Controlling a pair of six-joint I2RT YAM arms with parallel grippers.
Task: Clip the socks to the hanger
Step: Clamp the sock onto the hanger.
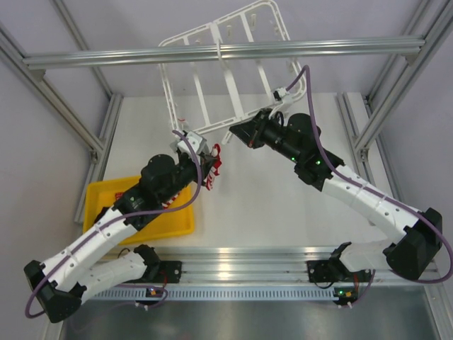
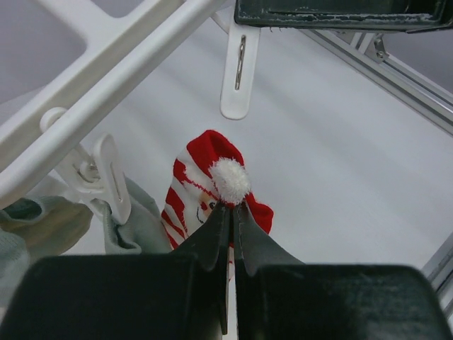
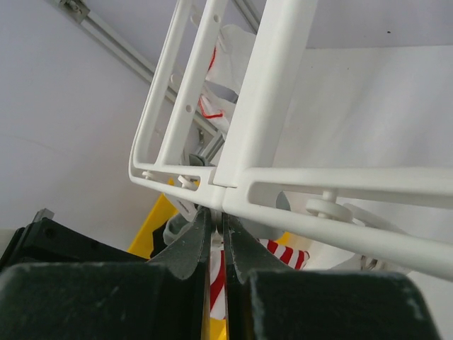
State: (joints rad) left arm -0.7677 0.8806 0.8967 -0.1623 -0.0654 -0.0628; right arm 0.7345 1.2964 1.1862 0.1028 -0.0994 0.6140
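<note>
Pinched tight in the left gripper (image 2: 231,209), just below the hanger (image 2: 113,78): a soft red sock (image 2: 202,170) with white stripes and a fluffy white ball (image 2: 230,178). Clamped shut on the hanger's hard, smooth, round-cornered plastic edge: the right gripper (image 3: 218,212).

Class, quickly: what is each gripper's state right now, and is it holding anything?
Left gripper: closed, holding a red-and-white striped sock.
Right gripper: closed on the white hanger at its edge.
</note>
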